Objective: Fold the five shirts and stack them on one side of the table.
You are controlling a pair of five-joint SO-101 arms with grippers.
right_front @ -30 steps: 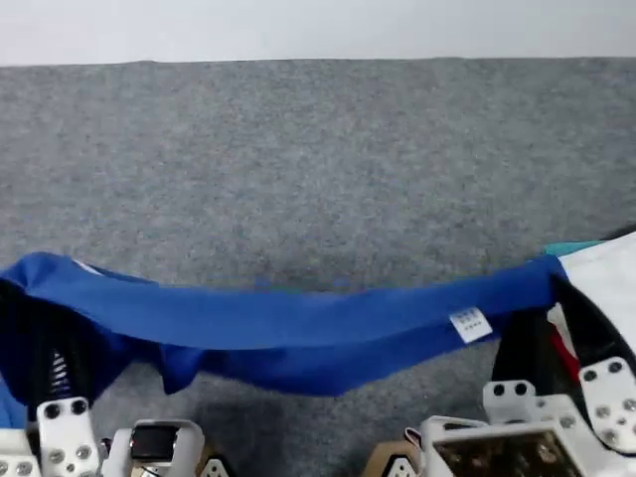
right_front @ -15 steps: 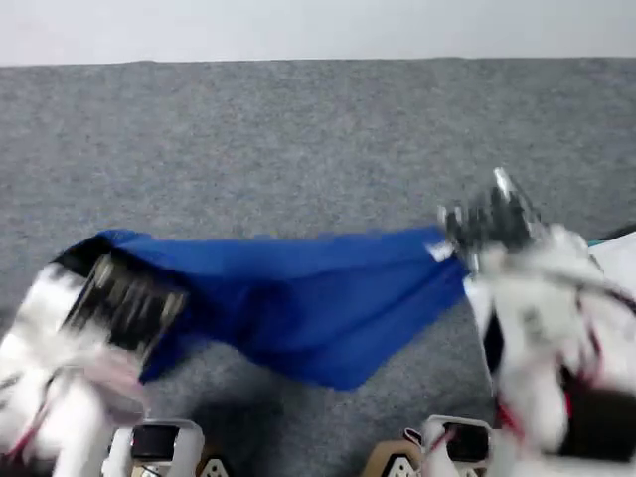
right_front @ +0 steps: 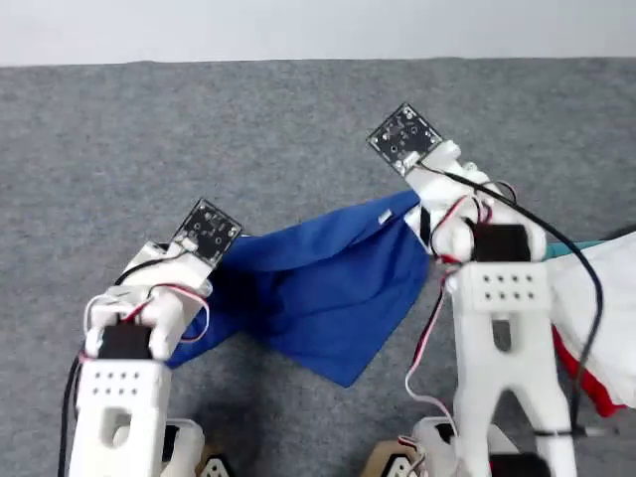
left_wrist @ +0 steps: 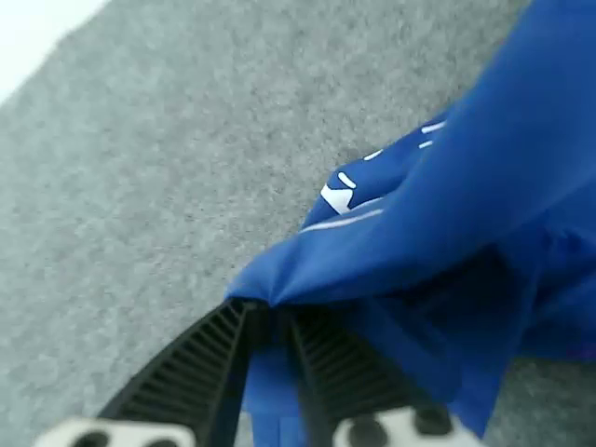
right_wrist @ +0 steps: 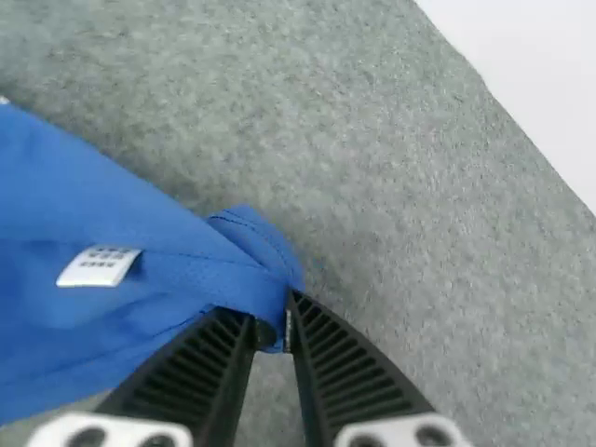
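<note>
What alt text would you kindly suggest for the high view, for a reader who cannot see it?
A blue shirt hangs between two white robot arms over a grey table, the left gripper and the right gripper each shut on one end. White and red cloth lies beside the right arm.

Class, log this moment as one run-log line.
left gripper: shut on blue shirt | right gripper: shut on blue shirt | blue shirt: spans between both

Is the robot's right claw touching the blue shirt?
Touching. The right wrist view shows the right gripper shut on a bunched corner of the blue shirt, with the cloth squeezed between its jaws.
</note>
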